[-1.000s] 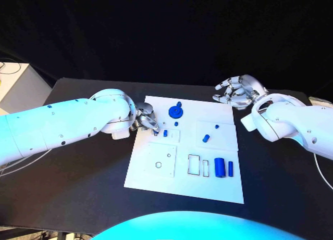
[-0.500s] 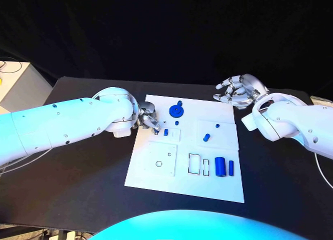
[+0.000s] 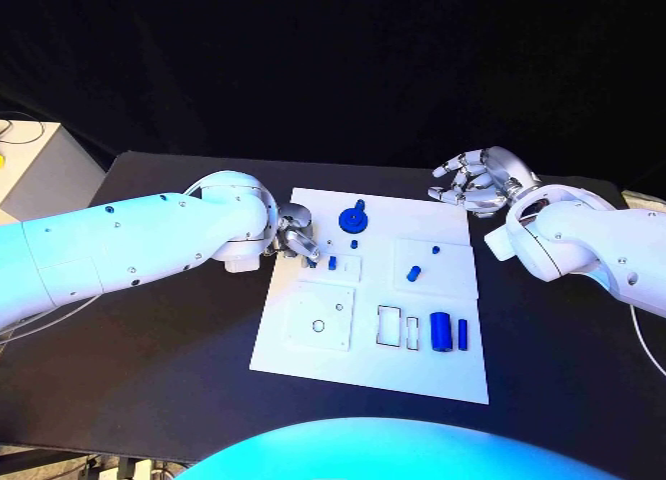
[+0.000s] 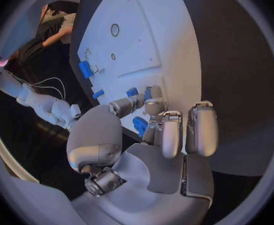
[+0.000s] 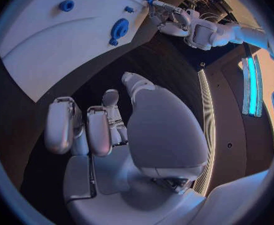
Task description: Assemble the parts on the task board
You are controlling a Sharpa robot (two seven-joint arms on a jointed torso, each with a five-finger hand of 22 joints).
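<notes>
The white task board lies mid-table. My left hand hangs over its left edge, its fingertips drawn close around a small blue peg; I can't tell whether they grip it. A round blue knob stands just beyond. Other blue parts are a short peg, a cylinder and a thin bar. My right hand hovers off the board's far right corner, its fingers loosely bent and apart, holding nothing.
A pale box stands beside the table's left end. The board has a round hole and rectangular slots on its near half. Bare black table surrounds the board.
My left hand has hardly moved, staying at the small peg. The right hand has hardly moved.
</notes>
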